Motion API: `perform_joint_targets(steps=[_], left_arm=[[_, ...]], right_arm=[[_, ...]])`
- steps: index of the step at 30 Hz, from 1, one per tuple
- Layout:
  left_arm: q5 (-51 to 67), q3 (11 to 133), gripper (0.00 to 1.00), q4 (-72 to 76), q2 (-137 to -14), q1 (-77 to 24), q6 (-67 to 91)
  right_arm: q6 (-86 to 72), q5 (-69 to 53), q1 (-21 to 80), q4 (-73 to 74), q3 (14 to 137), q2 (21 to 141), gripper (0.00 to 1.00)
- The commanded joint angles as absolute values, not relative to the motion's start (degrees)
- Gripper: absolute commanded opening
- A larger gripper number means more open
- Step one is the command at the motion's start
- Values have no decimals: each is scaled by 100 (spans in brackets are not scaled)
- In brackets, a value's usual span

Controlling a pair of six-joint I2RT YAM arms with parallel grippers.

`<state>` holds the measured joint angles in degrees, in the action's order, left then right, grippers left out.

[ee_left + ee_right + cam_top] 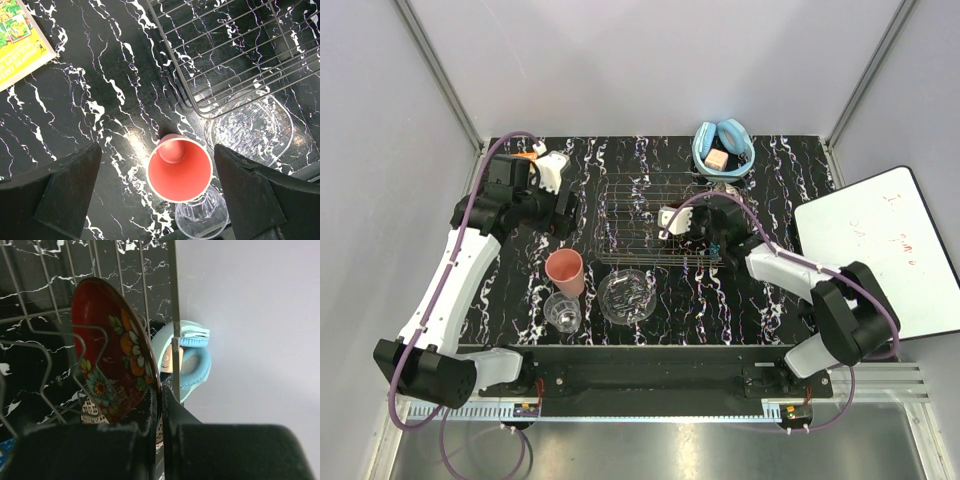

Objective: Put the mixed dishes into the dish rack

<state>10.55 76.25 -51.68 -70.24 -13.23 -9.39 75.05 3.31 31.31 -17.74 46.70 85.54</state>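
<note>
In the top view the right gripper [672,222] reaches into the dish rack [625,200], and what it carries is too dark there to pick out. The left gripper [563,213] hangs just left of the rack. The salmon-pink plastic cup [565,272], small clear glass tumbler [562,312] and clear glass dish [627,297] wait on the tabletop [720,310] off the rack's near edge. The left wrist view shows that gripper's fingers [70,190] spread wide and empty above the cup, which is likely the next pick. In the right wrist view the gripper is pinched together on the rim of the red floral plate [110,360], which stands tilted among the rack wires. The step in hand looks like seating it, so the next move calls for settling it into a slot, then letting go. The fingers hide the plate's lower edge, and neither bowl can be made out.
</note>
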Motion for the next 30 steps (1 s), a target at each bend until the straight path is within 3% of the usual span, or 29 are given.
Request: perform_joint_targets(steps=[1, 6, 7, 8, 10, 11, 20, 22, 23, 28, 30], left_arm=[[1186, 7611, 99, -4931, -6855, -1266, -984], [1230, 7620, 99, -4913, -6891, -1239, -967], [1248, 7620, 99, -4930, -6891, -1239, -967], [1248, 7629, 99, -4931, -6899, -1239, -975], [1248, 7638, 99, -4931, -6882, -1230, -984], [1239, 7638, 99, -4922, -6882, -1230, -976], [1178, 7673, 99, -4975, -6812, -1230, -1002], [1169, 7708, 99, -5001, -6812, -1230, -1002], [1169, 7734, 99, -5018, -6812, -1230, -1002], [1029, 7892, 99, -5168, -6733, -1230, -1090], [897, 7910, 99, -5229, -6671, -1230, -1151]], right_arm=[[7260, 281, 3015, -2566, 4878, 8639, 0], [6979, 474, 3015, -2997, 4764, 8727, 1], [6961, 501, 3015, -3023, 4738, 8719, 6], [6926, 518, 3015, -3154, 4703, 8710, 17], [6786, 615, 3015, -3278, 4615, 8658, 24], [6733, 633, 3015, -3339, 4588, 8640, 32], [5943, 1036, 3111, -2901, 4649, 8078, 65], [5758, 1300, 3225, -2560, 4693, 7823, 95], [5522, 1396, 3278, -2410, 4746, 7727, 100], [4118, 2440, 4119, -1077, 5000, 6812, 100], [1959, 3222, 4271, -6, 5832, 6698, 100]])
